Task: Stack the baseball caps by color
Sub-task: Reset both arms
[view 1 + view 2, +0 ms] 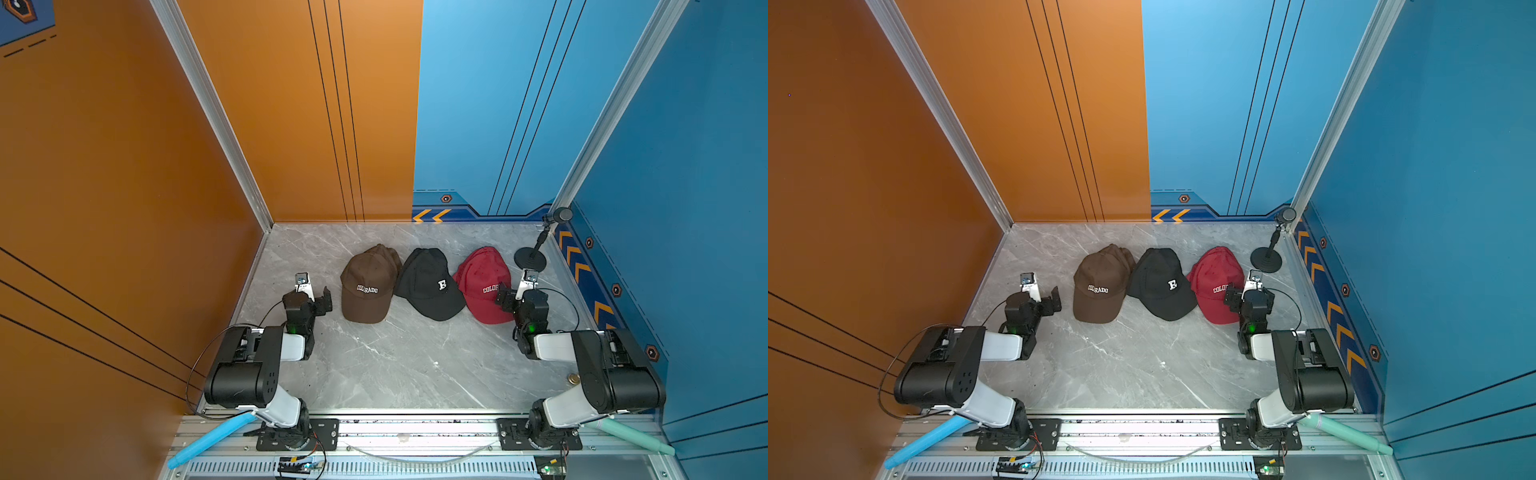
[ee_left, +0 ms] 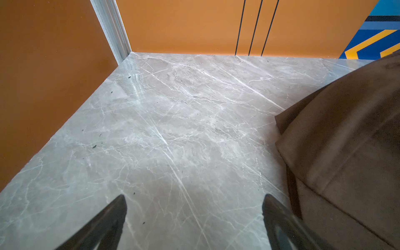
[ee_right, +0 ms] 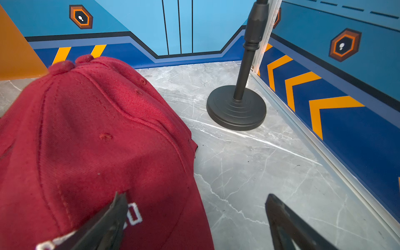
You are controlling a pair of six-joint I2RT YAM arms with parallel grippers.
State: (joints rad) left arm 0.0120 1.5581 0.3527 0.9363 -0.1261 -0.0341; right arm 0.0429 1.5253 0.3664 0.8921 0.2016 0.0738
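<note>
Left wrist view gives me the left gripper (image 2: 194, 200) with its jaws spread as wide as they go over the bare grey marble table (image 2: 151, 129), and nothing is held between them. The brown caps (image 2: 346, 140) lie just to the right of its right-side finger; I cannot tell whether they touch.

In both top views I see three piles in a row across the far half of the table, brims pointing toward the near edge. Brown sits on the left, its top cap lettered COLORADO in white. The black caps (image 1: 428, 282) are in the middle with a white R on top, and the red caps (image 1: 482, 278) are on the right. Neighbouring piles touch. A second brown crown peeks out behind the top one; I cannot count how many caps are in each pile.

Through the right wrist view, the right gripper (image 3: 195, 195) is also fully open and grips nothing. One finger hangs over the top red cap's white lettering and the other over bare table, and I cannot say whether that finger touches the fabric. The black microphone stand (image 3: 237, 108) stands in the far right corner, near the red pile but apart from it.
</note>
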